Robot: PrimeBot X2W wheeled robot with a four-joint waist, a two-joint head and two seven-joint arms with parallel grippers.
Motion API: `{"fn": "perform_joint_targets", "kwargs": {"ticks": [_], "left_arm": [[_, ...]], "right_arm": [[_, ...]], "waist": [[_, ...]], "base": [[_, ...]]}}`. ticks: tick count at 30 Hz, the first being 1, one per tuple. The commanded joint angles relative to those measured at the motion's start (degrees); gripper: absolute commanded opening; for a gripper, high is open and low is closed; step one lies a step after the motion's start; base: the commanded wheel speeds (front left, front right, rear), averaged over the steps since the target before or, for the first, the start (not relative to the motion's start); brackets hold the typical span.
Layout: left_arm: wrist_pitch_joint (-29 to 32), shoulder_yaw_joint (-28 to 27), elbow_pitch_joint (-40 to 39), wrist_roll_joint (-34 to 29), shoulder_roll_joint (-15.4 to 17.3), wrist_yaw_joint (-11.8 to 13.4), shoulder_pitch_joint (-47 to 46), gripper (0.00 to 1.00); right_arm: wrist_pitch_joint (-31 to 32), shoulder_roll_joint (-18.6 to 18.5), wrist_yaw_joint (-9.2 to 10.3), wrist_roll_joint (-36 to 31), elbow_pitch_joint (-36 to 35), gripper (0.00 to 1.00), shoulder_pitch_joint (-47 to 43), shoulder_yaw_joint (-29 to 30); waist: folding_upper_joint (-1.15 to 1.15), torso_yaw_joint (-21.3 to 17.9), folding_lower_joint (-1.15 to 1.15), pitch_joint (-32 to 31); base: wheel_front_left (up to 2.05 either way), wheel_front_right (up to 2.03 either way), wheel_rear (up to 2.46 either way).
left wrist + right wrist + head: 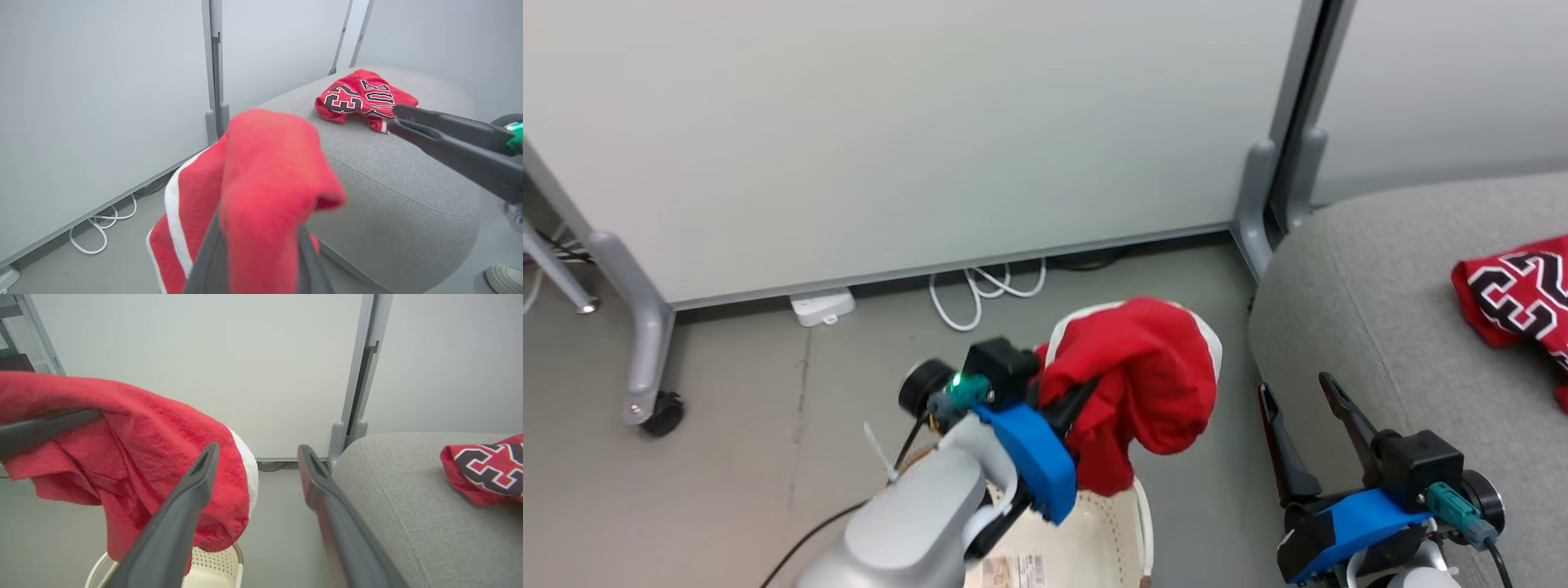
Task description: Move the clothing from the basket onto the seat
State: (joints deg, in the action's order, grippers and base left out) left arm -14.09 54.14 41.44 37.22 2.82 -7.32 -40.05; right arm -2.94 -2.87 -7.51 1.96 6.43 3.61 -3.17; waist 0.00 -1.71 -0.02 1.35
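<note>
My left gripper (1086, 392) is shut on a red garment with white trim (1147, 376), which hangs bunched over its fingers above the cream basket (1131, 510). In the left wrist view the same red garment (269, 183) drapes over my fingers. The numbered red jersey (1523, 294) lies on the grey seat (1364, 286) at the right; the jersey (361, 98) rests there crumpled. My right gripper (1298, 408) is open and holds nothing, beside the seat's left edge. In the right wrist view its fingers (192, 506) spread in front of the hanging garment (143, 449).
A pale partition wall (915, 131) on castored legs (654, 359) stands behind, with white cables (980, 290) and a power block (822, 307) on the floor below it. A shoe (504, 277) shows on the floor near the seat.
</note>
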Motion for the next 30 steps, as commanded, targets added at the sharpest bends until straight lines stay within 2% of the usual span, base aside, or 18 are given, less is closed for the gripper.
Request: {"fn": "perform_joint_targets", "kwargs": {"ticks": [1, 14, 24, 30], "left_arm": [[0.4, 0.6, -0.7, 1.0, 0.1, -0.2, -2.3, 0.0], [-0.2, 1.8, -0.9, 4.5, 0.1, -0.2, -10.2, 0.0], [-0.7, 3.6, 1.1, 5.9, 0.1, -0.2, -10.3, 0.0], [-0.9, 4.7, 1.0, 6.9, 0.1, -0.2, -10.7, 0.0]], "right_arm": [[0.2, 0.0, 0.05, 0.4, -0.5, 1.0, -0.9, -0.1], [0.9, 0.0, 0.05, 0.9, -1.5, 1.0, -1.7, -1.1], [1.7, 0.0, 0.05, 0.4, -1.5, 1.0, -1.7, -1.6], [2.2, 0.0, 0.04, 0.1, -0.7, 1.0, 0.9, -5.1]], "waist": [[0.0, 2.2, 0.02, -2.2], [0.0, 2.3, 0.02, -2.4], [0.0, 1.4, 0.02, -2.0], [0.0, 0.9, 0.02, -2.0]], "base": [[0.0, 0.0, 0.0], [0.0, 0.0, 0.0], [0.0, 0.0, 0.0], [0.0, 0.0, 0.0]]}}
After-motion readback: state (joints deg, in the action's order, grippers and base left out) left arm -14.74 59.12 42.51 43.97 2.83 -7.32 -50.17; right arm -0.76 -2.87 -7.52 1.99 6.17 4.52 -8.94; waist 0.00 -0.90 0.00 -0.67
